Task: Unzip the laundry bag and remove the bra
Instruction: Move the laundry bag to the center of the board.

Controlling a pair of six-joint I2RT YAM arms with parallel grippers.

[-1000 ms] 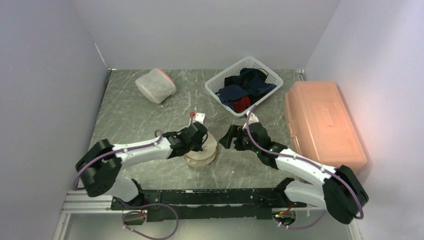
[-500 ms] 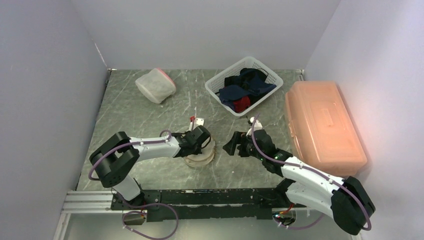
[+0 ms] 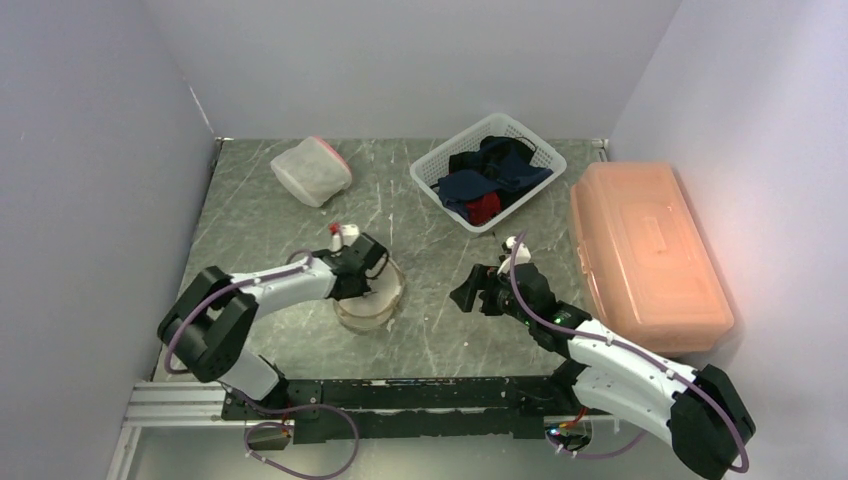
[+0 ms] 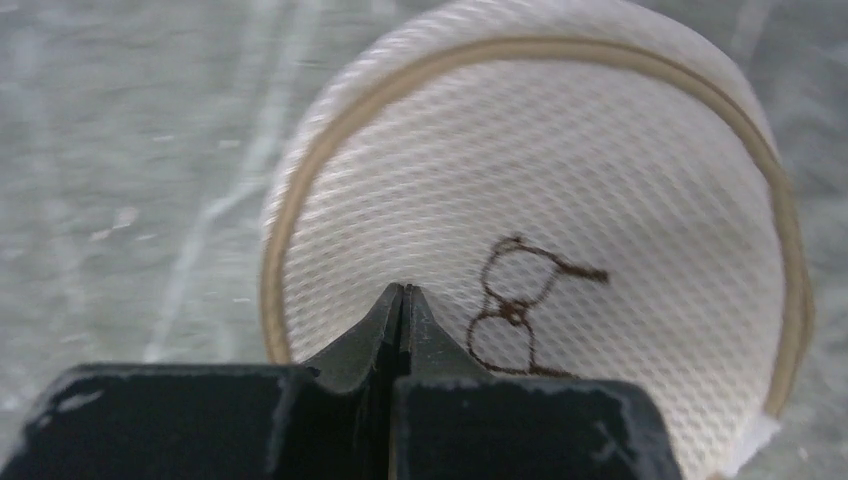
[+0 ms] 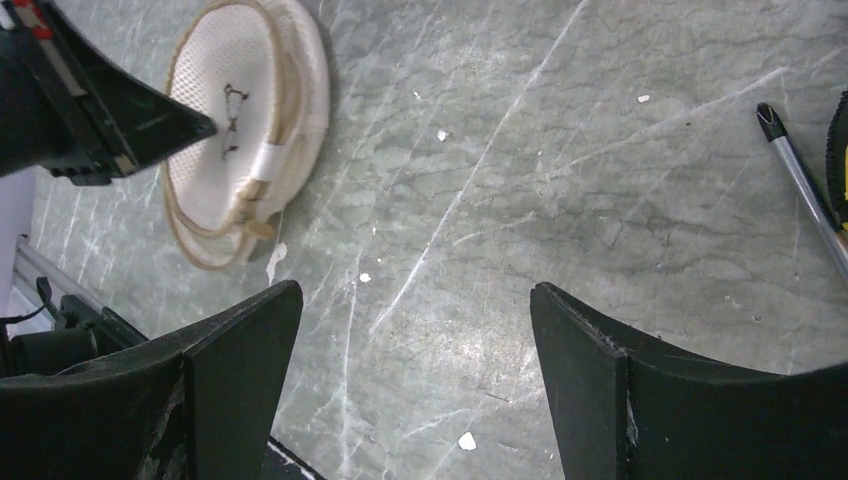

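Note:
The laundry bag (image 3: 378, 308) is a round white mesh pouch with a tan rim, lying on the grey marble table between the arms. The left wrist view shows its face (image 4: 620, 170) with a brown bra outline drawn on it. My left gripper (image 3: 362, 281) is shut, and its closed tip (image 4: 402, 292) rests against the mesh with nothing visible between the jaws. To the right of the bag, my right gripper (image 3: 462, 296) hovers wide open over bare table (image 5: 415, 330). The right wrist view shows the bag (image 5: 215, 165) at upper left. The bra itself is hidden.
A white basket (image 3: 432, 172) of dark clothes stands at the back right. An orange lidded box (image 3: 640, 250) lies along the right wall. A second white pouch with a pink edge (image 3: 312, 172) sits at the back left. A thin metal rod (image 5: 795, 180) lies by the right gripper.
The left gripper has swung left and the laundry bag has shifted left with it. The right gripper has drifted slightly toward the near edge and stays open.

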